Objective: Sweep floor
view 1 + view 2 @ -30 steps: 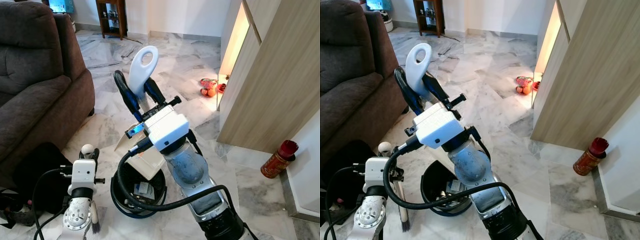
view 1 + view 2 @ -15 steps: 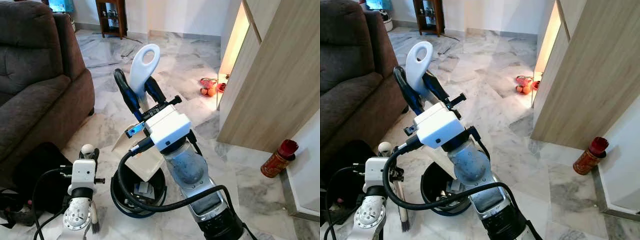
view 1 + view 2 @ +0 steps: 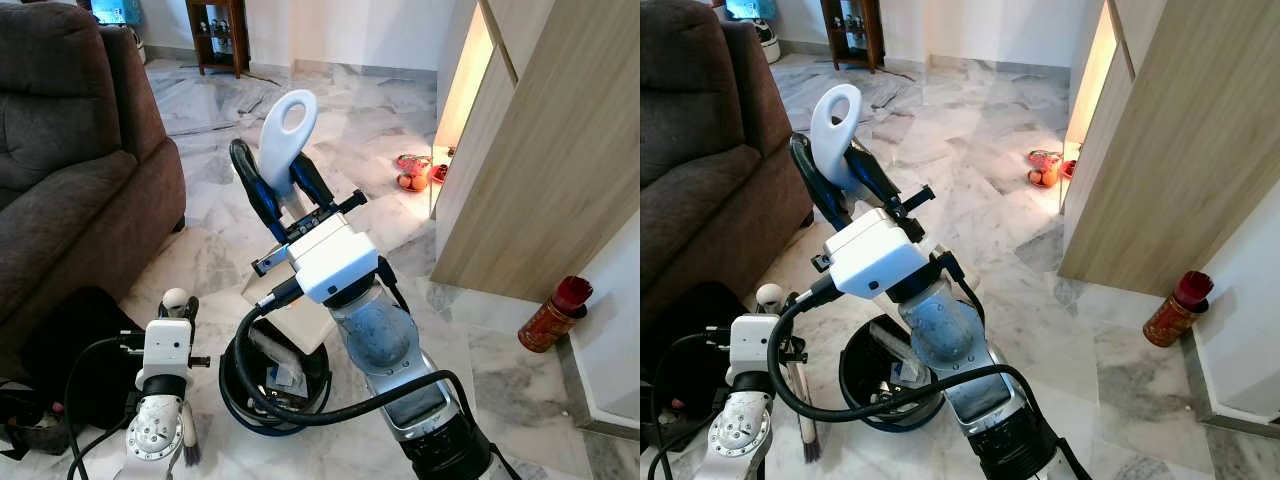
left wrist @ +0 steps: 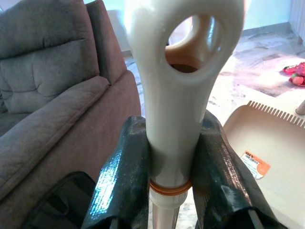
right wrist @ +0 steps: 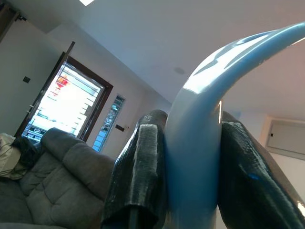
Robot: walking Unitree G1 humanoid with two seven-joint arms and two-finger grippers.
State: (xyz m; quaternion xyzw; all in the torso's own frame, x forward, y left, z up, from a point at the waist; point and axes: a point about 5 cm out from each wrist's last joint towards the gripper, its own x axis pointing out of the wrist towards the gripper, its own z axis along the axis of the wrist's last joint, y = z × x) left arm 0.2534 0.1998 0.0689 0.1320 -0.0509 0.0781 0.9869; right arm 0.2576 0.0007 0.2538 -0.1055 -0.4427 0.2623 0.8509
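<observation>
Between the right gripper's (image 3: pixel 278 185) two black fingers stands the pale handle of the dustpan (image 3: pixel 287 138), clamped just below its looped end; its long axis runs down and toward the robot, so the cream pan (image 3: pixel 292 318) hangs tilted below the jaws, over the black bin (image 3: pixel 275 380). Lower, on the robot's left, the left gripper (image 4: pixel 174 162) is clenched on the brush handle (image 4: pixel 181 71), which runs upright through the jaws, bristles (image 3: pixel 189 455) beneath them at the marble floor (image 3: pixel 350 130). Judging by the tilt, the pan is being emptied, and the bin lies straight below the right jaws, nearer that arm.
</observation>
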